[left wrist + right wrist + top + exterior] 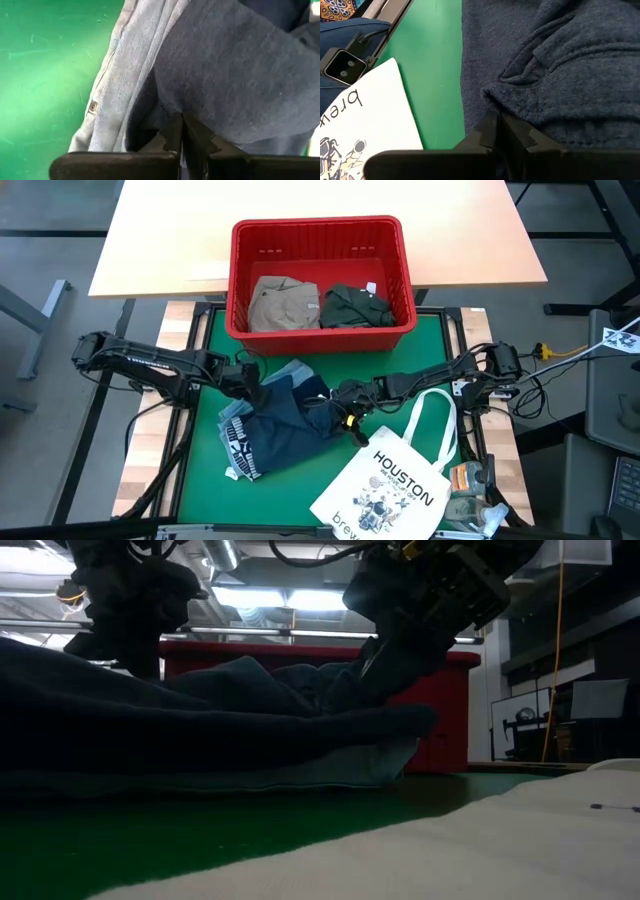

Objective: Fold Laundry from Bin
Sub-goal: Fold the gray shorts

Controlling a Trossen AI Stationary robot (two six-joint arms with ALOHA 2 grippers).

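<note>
A navy garment point(290, 425) lies crumpled on top of a light blue denim garment point(238, 465) on the green mat. My left gripper point(256, 387) is at the navy garment's left far corner, shut on it. My right gripper point(340, 396) is at its right side, shut on it as well. The red bin point(240, 280) stands beyond the mat and holds a khaki garment point(280, 305) and a dark green garment point(352, 305). In the low view the navy cloth point(200, 720) rests over the denim layer point(260, 775). My left gripper pinches the navy garment's edge point(172, 107) between its two fingers, coming steeply from above; one layer or several, I cannot tell. The cloth still lies on the denim point(112, 100) beside it. My right gripper pinches a bunched fold of the navy garment point(495, 97) between its two fingers, slanting down from the table's right. The cloth rests on the mat, slack and wrinkled.
A white tote bag printed "HOUSTON" point(385, 485) lies on the mat's near right part, close to my right gripper, its handle looping toward the right arm. Bare green mat point(205, 480) shows to the left of the garments. A wooden table point(160, 240) stands behind the bin.
</note>
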